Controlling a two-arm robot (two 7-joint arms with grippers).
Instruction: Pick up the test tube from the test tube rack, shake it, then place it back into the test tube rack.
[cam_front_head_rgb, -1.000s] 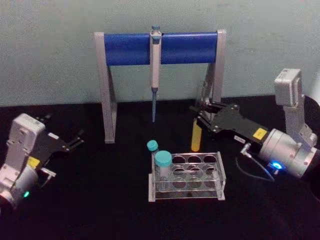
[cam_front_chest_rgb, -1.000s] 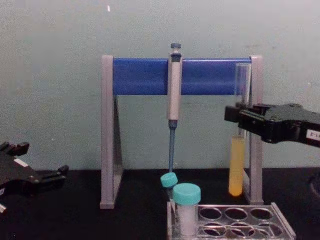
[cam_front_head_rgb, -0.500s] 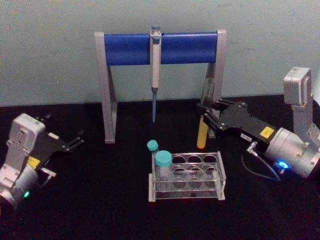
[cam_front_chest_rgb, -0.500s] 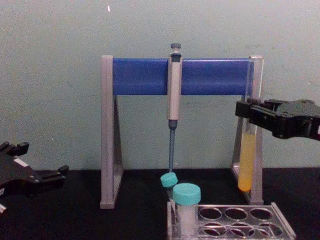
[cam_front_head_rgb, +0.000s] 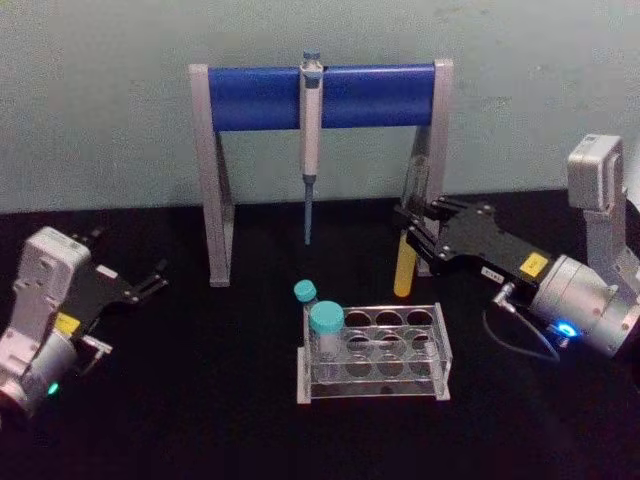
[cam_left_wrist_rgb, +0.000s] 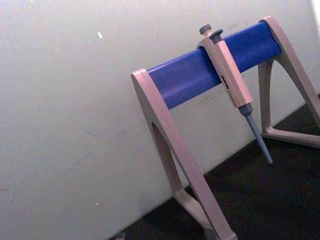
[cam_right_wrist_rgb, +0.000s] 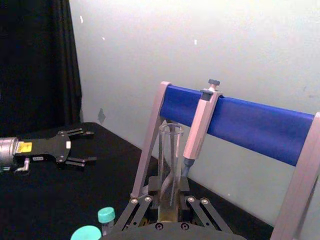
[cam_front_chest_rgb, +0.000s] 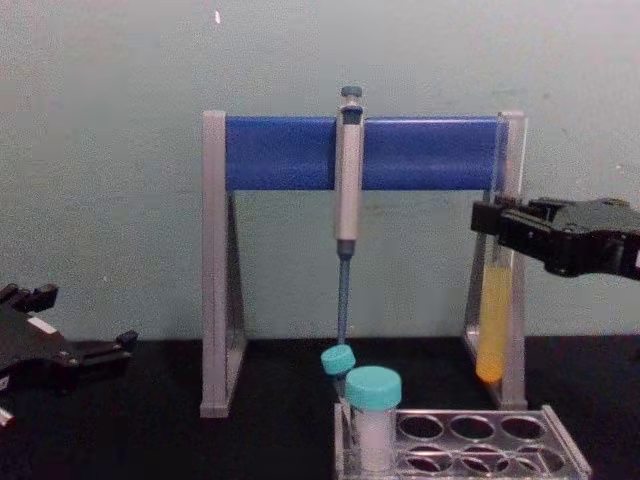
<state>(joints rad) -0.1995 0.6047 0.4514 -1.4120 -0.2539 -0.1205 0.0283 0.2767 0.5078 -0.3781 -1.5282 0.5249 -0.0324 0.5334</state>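
Rack (cam_front_head_rgb: 375, 390) nearest me, two teal-capped tubes (cam_front_head_rgb: 326, 318) at its left end, other holes vacant. L gripper (cam_front_head_rgb: 150, 283) parked at table's left, fingers spread. Test tube (cam_front_chest_rgb: 491, 330) is out of the rack, in the air behind its right rear corner, pinched at mid-length by my R gripper (cam_front_head_rgb: 410, 225). Risks, as I judge them: the mouth is uncapped, so a hard shake could fling yellow liquid out; smooth glass may slip in the pinch; on return, a low or off-centre approach could hit the top plate. Farthest, pipette stand (cam_front_head_rgb: 320, 95): its right leg is close behind the tube, so a wide swing could strike it. Long axis near vertical, mouth up, round end down, top leaning slightly to my right.
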